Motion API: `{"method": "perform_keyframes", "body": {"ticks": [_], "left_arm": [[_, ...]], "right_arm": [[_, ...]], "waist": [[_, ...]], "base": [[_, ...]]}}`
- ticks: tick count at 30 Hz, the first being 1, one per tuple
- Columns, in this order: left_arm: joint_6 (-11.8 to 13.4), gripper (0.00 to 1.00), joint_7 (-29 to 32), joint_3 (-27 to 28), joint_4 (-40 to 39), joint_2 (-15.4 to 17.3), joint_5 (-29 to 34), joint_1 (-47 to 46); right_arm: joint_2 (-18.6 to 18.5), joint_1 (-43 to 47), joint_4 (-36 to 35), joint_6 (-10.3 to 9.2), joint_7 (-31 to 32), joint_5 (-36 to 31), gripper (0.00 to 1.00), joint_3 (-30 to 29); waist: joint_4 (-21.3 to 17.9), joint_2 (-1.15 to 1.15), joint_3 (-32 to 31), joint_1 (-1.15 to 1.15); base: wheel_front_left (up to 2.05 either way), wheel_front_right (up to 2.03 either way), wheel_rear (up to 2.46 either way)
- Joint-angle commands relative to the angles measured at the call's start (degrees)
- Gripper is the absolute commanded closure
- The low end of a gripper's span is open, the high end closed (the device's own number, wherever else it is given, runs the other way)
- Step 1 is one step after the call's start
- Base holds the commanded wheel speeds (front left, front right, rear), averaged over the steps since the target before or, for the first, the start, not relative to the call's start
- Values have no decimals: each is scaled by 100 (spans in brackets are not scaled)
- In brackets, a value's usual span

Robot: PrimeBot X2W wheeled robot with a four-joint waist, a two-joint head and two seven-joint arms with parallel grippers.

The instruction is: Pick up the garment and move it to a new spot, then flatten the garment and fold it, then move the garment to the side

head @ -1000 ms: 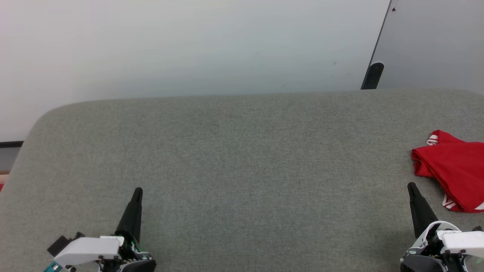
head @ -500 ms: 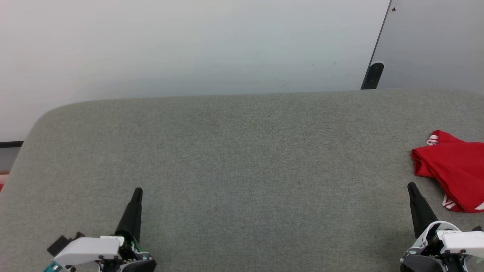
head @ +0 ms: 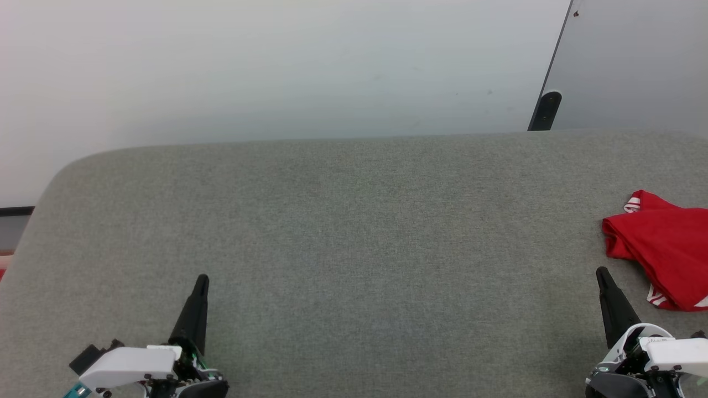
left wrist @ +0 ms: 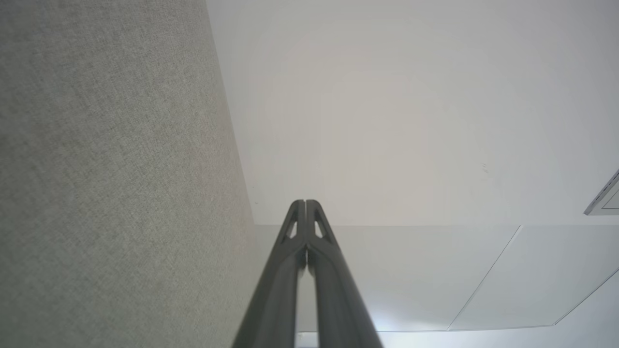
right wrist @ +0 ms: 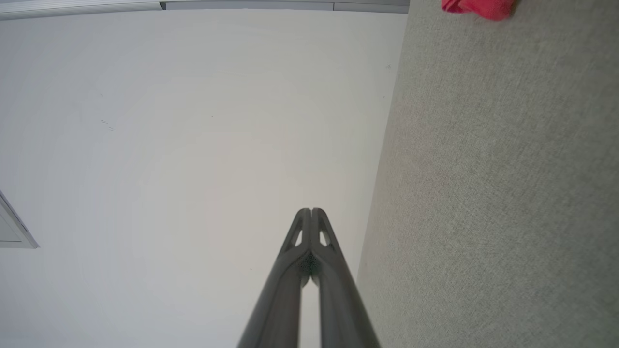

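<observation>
Nearest the camera, the left gripper (head: pixel 202 279) with its two long dark fingers sits at the lower left, above the grey-green woven fabric surface (head: pixel 354 221). In its wrist view the fingers are pressed together at the tips with nothing between them. Same deal with the right gripper (head: pixel 600 272) at the lower right: fingers together, holding nothing. A bit beyond it and to its right, not touching, lies the garment (head: pixel 661 249), a loosely folded red jersey with red-white striped trim. It's lying fairly flat on the fabric, cut off by the right edge of the head view, and well apart from the left gripper. Past the surface's rounded far edge there's a plain white wall (head: pixel 276 66), and at the far right a grey panel (head: pixel 636 61) with a short black rounded piece (head: pixel 545 110) at its foot.
</observation>
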Motion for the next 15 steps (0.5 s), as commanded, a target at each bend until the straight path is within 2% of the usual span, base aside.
{"method": "perform_keyframes", "body": {"ticks": [1,15], "left_arm": [[-28,100,5,16,8,-9,12,-60],[-28,100,16,25,9,-16,23,-61]], "right_arm": [[23,-26,4,-6,4,-29,100,-5],[24,-26,4,-6,7,-32,100,-7]], "waist": [[0,0,0,0],[0,0,0,0]], "base": [[0,0,0],[0,0,0]]}}
